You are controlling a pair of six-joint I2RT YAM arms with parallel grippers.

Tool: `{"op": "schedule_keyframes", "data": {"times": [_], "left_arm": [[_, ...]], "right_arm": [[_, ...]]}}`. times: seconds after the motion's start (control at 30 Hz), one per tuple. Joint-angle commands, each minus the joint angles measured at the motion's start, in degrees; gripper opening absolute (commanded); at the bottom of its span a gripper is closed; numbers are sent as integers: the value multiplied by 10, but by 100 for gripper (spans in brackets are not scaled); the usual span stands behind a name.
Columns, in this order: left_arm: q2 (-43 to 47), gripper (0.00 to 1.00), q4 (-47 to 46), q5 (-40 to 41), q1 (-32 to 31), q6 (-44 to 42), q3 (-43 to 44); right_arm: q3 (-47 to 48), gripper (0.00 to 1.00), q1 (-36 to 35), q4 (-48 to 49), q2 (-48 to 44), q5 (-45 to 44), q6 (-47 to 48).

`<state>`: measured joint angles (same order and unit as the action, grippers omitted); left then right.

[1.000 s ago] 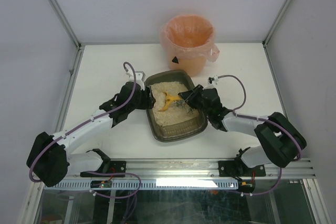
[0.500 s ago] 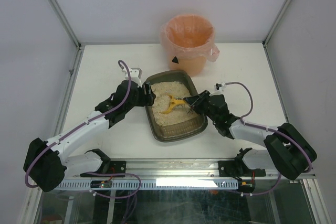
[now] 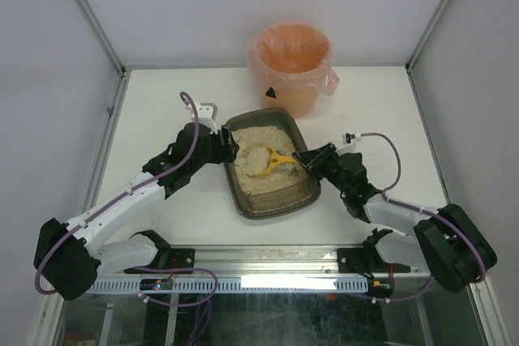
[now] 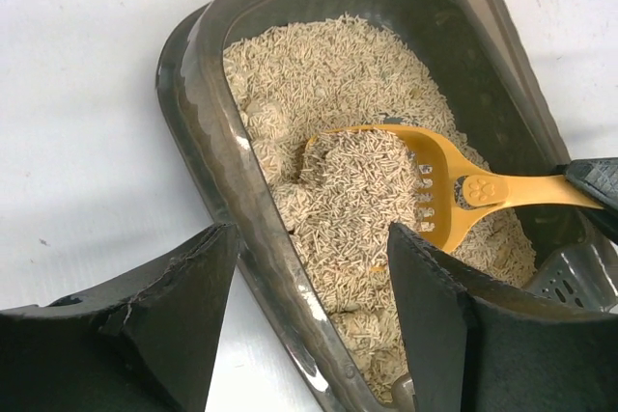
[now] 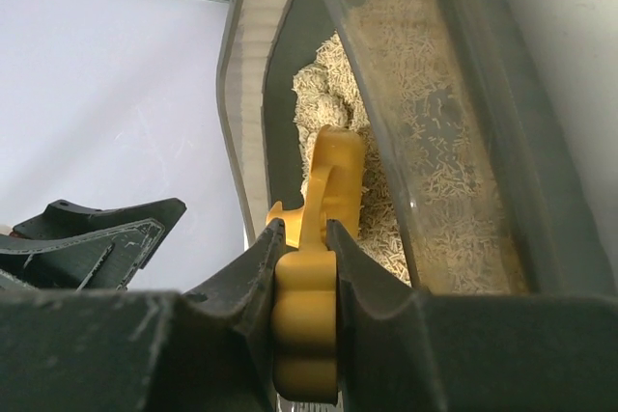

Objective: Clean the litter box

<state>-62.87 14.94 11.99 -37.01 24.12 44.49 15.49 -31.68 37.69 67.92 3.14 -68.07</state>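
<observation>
The dark translucent litter box (image 3: 273,209) lies mid-table with beige litter inside. My right gripper (image 3: 311,157) is at its right rim, shut on the handle of the yellow slotted scoop (image 3: 271,160). The scoop head lies in the litter and carries a heap of it (image 4: 355,173). In the right wrist view the fingers (image 5: 253,272) clamp the handle end (image 5: 305,320). My left gripper (image 3: 228,148) is open. Its jaws straddle the box's left rim (image 4: 207,123), one outside and one over the litter, not touching the rim. The scoop also shows in the left wrist view (image 4: 446,186).
A round bin with a pink liner (image 3: 290,61) stands just behind the box at the table's far edge. Metal frame rails run along the table's sides and front. White walls close in left, right and back.
My right arm drew back to the right, and the scoop slid and turned so its handle points right. My left gripper rose slightly over the left rim.
</observation>
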Motion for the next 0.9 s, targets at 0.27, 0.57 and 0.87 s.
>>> {"op": "schedule_keyframes", "data": {"times": [0.27,0.57,0.87], "left_arm": [[46,66,-11,43,7,-40,48],[55,67,-11,50,7,-40,48],[61,68,-12,55,7,-31,45]], "right_arm": [[-30,0,115,103,-90,133,-47],[-74,0,173,195,-77,175,-106],[-64,0,185,228,-53,218,-117]]}}
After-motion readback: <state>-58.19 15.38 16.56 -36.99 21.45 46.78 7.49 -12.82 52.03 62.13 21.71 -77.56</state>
